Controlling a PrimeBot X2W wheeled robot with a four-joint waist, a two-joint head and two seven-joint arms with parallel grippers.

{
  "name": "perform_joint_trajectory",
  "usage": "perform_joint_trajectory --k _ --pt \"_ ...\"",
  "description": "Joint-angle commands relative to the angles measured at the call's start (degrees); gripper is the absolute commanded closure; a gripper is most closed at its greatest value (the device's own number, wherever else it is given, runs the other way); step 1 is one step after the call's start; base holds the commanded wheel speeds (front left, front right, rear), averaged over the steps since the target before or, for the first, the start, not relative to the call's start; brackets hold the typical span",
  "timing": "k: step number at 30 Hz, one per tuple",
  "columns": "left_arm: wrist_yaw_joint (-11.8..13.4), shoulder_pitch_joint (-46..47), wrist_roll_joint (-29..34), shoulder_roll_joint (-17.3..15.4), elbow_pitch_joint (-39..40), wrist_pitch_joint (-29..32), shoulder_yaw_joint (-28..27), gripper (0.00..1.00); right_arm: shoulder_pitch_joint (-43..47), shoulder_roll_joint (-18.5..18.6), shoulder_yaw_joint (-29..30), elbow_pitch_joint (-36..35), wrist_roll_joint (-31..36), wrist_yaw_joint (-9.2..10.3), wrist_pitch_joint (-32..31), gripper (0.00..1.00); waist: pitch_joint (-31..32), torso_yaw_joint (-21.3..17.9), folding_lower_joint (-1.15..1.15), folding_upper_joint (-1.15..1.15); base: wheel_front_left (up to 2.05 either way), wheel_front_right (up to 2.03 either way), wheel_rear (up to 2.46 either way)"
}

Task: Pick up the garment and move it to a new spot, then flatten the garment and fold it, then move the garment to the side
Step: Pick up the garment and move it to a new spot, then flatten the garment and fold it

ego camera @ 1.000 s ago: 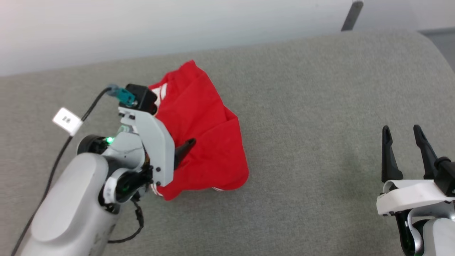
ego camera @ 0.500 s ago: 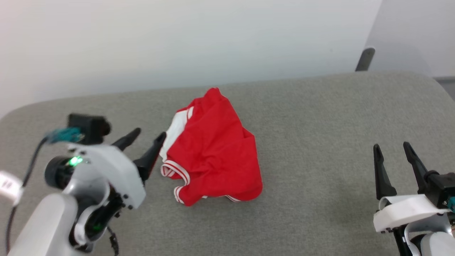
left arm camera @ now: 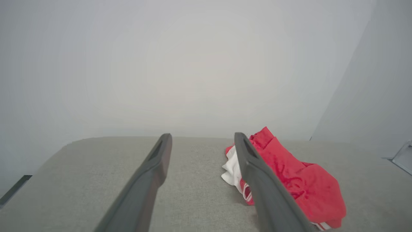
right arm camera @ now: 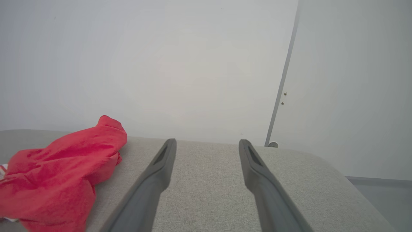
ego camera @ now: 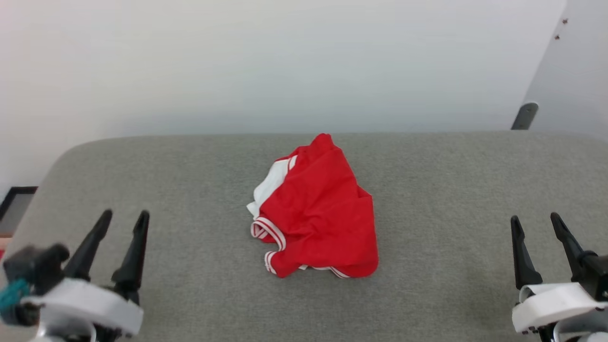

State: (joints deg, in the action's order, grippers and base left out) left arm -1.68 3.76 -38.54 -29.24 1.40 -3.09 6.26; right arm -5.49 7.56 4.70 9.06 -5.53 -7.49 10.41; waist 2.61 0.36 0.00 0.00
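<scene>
The garment [ego camera: 318,213], red shorts with a white panel and striped hems, lies crumpled in a heap at the middle of the grey padded surface [ego camera: 451,190]. My left gripper [ego camera: 126,216] stands open at the lower left, well apart from the heap and holding nothing. At the lower right my right gripper [ego camera: 536,219] is open too, with nothing between its fingers. From the left wrist, the garment [left arm camera: 299,180] lies to the right beyond the gripper [left arm camera: 202,137]. From the right wrist, the garment [right arm camera: 61,167] sits far left of the gripper [right arm camera: 207,141].
A white wall [ego camera: 285,66] rises right behind the padded surface. A grey upright post [ego camera: 522,116] stands at the back right corner. A dark-framed object [ego camera: 14,204] lies off the surface's left edge. Bare grey padding lies on both sides of the heap.
My left gripper has drawn back from the garment to the lower left, empty. The camera has tilted up, so the whole scene sits lower. The heap itself stays as it was dropped.
</scene>
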Motion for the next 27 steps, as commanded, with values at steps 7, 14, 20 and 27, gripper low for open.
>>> perform_joint_trajectory --k 7,14,20,27 --pt "-1.63 -5.23 2.38 1.1 -5.58 -9.39 -1.26 0.0 2.86 0.44 1.09 -0.36 0.63 0.0 1.16 0.0 1.67 2.86 0.0 0.0 0.0 0.0 0.0" --pt "-2.77 -7.5 3.27 1.86 -7.43 -11.57 -2.35 0.0 4.13 -0.05 1.8 -0.51 1.15 0.0 1.72 0.0 1.98 3.86 0.0 0.0 0.0 0.0 0.0" --pt "-2.89 -7.37 4.13 1.99 -7.44 -11.83 -2.7 0.0 4.19 -0.17 1.88 -0.57 1.32 0.0 1.67 0.0 1.82 4.4 0.0 0.0 0.0 0.0 0.0" --pt "-2.8 -6.5 3.86 1.89 -6.77 -11.18 -2.82 0.0 3.95 -0.57 1.32 -1.16 1.39 0.0 1.31 0.0 0.97 4.48 0.0 0.0 0.0 0.0 0.0"
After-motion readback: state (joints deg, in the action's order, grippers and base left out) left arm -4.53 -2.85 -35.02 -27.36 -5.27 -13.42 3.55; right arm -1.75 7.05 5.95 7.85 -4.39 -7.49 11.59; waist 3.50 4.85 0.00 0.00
